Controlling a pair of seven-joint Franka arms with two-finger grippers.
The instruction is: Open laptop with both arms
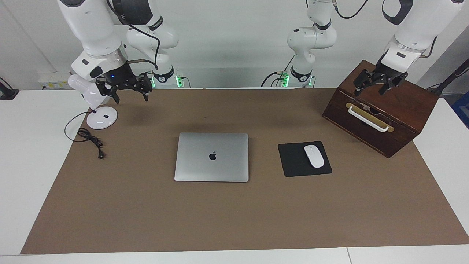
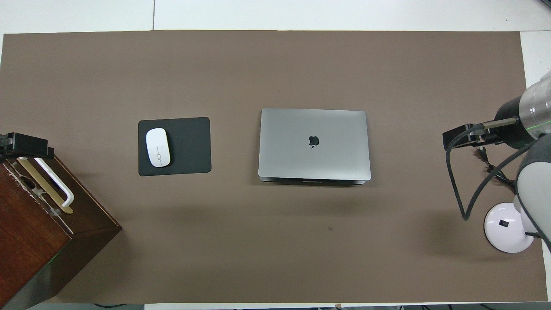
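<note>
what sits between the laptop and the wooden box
The black mouse pad with the white mouse on it lies between the laptop and the wooden box, plain in both views.

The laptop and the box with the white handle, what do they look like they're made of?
The laptop looks like brushed silver-grey metal: an even matte sheen with a dark logo. The box looks like dark-stained wood with a slight gloss; its handle is probably white plastic on a brass-coloured plate.
</note>
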